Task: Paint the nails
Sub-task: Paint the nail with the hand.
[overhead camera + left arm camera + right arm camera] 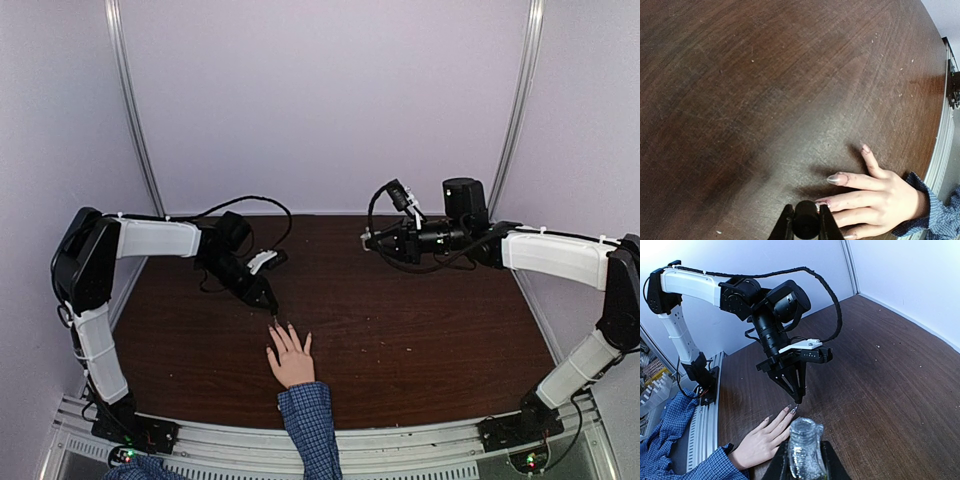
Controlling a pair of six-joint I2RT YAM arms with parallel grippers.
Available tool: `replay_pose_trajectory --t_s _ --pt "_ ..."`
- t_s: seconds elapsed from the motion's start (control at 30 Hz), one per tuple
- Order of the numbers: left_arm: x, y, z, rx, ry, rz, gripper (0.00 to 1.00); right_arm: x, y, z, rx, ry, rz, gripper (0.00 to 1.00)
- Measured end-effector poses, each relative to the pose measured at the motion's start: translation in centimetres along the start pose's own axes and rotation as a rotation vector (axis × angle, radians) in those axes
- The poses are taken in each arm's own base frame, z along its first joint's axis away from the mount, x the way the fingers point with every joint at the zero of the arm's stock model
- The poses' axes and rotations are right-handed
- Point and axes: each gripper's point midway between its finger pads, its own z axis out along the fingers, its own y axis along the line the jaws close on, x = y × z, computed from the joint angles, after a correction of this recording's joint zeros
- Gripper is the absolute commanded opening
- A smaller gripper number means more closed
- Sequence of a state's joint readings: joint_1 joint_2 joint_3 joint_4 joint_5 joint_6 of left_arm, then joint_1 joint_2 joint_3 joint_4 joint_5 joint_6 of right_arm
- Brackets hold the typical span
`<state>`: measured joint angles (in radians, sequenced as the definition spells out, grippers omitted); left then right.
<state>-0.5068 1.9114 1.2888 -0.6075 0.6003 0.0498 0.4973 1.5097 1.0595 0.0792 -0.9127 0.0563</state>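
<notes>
A dark brown wooden counter [420, 330], scuffed and flecked, is enclosed on three sides by pale lilac walls [330, 100] with metal posts [133, 110] at the corners. A ribbed aluminium rail [400, 440] edges its near side.

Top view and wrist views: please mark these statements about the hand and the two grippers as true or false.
1. The hand lies palm down on the table, fingers spread. True.
2. The left gripper is open and empty. False: it is shut on a black cap, right at the fingertips of the hand.
3. The right gripper holds a clear bottle. True.
4. The bottle stands capped on the table beside the hand. False: it sits in the right gripper, away from the hand, with its neck open.
5. The cuff at the wrist is blue checked. True.
</notes>
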Motion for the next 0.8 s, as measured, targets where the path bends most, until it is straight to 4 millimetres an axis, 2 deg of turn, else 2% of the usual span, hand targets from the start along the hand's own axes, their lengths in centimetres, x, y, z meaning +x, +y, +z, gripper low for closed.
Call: replay_pose_trajectory --t_s 0.8 --pt "0.03 0.94 -0.20 -0.023 -0.002 -0.031 0.00 0.08 -0.09 0.05 0.000 0.001 0.002 0.00"
